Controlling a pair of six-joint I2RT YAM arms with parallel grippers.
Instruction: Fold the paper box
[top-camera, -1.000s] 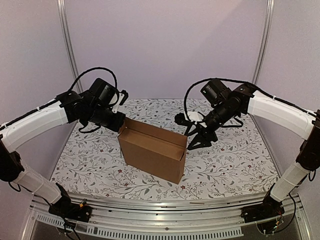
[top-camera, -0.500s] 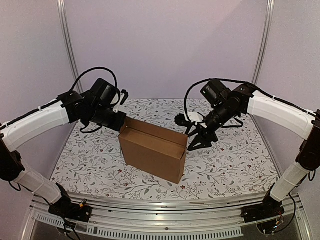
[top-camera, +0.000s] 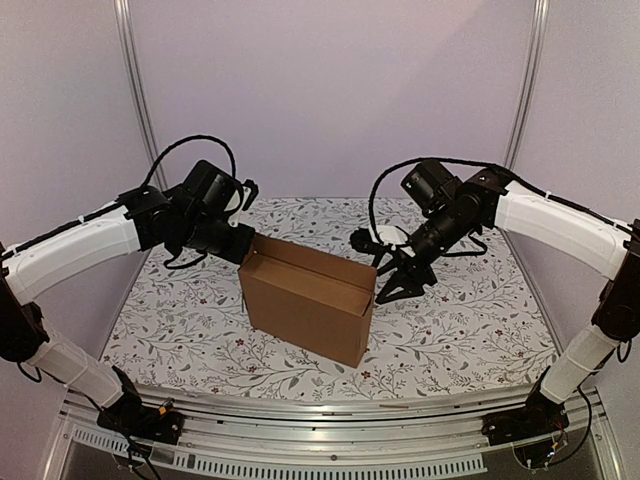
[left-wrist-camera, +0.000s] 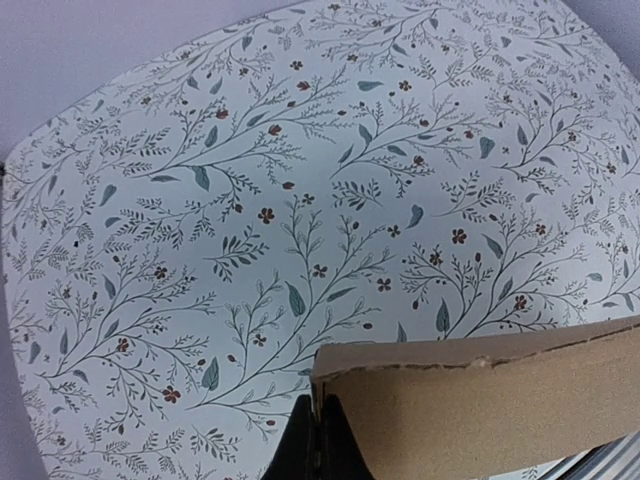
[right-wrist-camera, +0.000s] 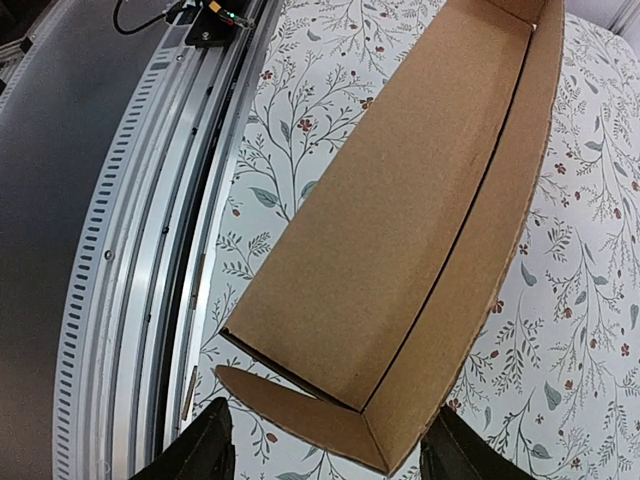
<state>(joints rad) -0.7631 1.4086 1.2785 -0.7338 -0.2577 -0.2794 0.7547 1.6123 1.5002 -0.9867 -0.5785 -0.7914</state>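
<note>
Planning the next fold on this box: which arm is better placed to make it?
Right, likely: the right gripper hangs open at the paper box's right end, straddling that corner. The left gripper is shut on the box's top-left edge, so busy.

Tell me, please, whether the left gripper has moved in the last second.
Yes, slightly. The left gripper, shut on the paper box's left end, has drifted right, away from the left upright post at the back wall.
</note>
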